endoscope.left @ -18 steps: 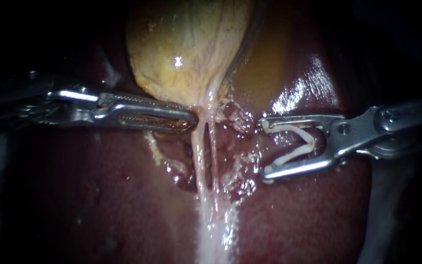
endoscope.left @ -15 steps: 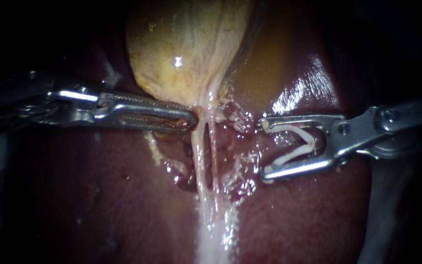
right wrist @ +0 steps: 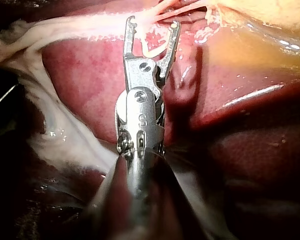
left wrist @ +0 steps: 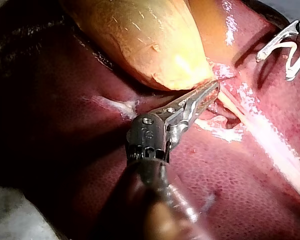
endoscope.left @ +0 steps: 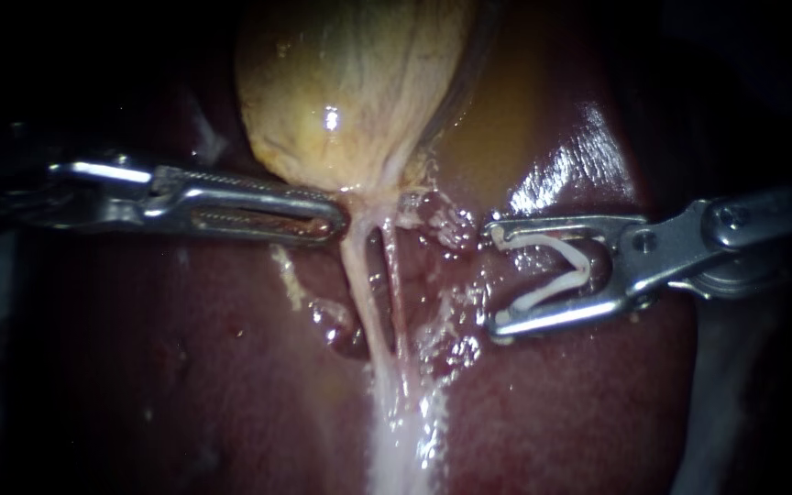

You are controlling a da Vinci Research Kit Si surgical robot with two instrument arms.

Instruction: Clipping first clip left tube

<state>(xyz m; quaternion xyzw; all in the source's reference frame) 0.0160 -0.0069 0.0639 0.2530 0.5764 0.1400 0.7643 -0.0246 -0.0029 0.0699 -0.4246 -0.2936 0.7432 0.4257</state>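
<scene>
In the endoscope view our left instrument (endoscope.left: 339, 220) has its jaws clenched on the narrow neck of the gallbladder (endoscope.left: 350, 92), right where the left tube (endoscope.left: 365, 293) begins. That tube runs taut and slanted down over the liver (endoscope.left: 185, 367), with the thinner right tube (endoscope.left: 398, 302) just beside it. Our right instrument (endoscope.left: 495, 278) stands apart from both tubes, its jaws spread wide and grasping an open white clip (endoscope.left: 543, 241)

From the left wrist we see the left instrument's jaws lying together on tissue under the gallbladder's tip, pale strands running off ahead of them, and the right instrument well apart beyond

From the right wrist we see the clip as a pale V between the spread jaws; the tubes lie across just ahead of the tips, and whether they touch we cannot tell
</scene>
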